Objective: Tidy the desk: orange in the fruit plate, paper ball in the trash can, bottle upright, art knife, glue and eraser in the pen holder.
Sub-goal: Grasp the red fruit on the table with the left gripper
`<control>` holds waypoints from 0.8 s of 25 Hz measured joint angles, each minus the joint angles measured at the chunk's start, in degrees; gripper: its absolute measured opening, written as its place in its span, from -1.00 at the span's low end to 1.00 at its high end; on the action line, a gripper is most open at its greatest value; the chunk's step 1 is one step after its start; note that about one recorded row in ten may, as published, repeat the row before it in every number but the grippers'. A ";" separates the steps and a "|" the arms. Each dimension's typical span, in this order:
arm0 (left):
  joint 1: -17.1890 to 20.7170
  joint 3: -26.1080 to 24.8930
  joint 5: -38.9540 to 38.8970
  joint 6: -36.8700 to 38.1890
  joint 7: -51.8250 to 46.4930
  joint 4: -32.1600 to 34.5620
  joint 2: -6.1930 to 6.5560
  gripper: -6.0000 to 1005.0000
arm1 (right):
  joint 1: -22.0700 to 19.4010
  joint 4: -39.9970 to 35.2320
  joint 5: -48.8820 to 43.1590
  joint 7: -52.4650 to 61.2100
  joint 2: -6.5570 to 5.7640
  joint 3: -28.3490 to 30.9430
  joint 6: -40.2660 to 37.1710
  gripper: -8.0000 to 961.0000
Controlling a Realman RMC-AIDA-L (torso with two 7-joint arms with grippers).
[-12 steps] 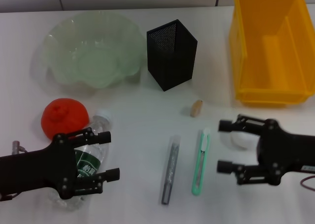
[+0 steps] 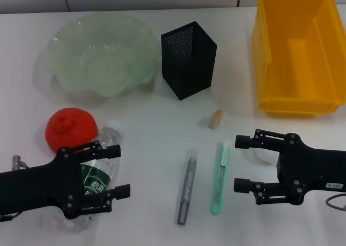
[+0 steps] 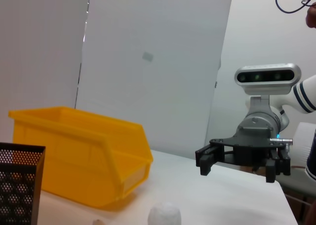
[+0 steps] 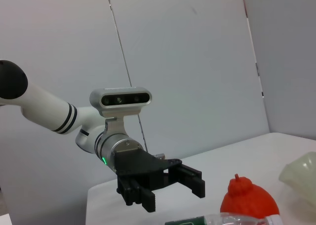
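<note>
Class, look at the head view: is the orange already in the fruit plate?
No, the orange lies on the table in front of the plate.

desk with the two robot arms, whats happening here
A two-armed robot is tidying the table and nothing is put away yet. The left pincer is open above the lying bottle, beside the orange. The right pincer is open over the paper ball. The art knife, glue and eraser lie loose in front of the pen holder. The fruit plate and yellow bin hold none of them.
</note>
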 joint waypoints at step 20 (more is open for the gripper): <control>1.60 -17.64 -0.13 -16.38 -2.81 -2.02 -0.06 0.32 | -0.46 0.47 0.09 -0.30 0.17 2.63 1.60 0.75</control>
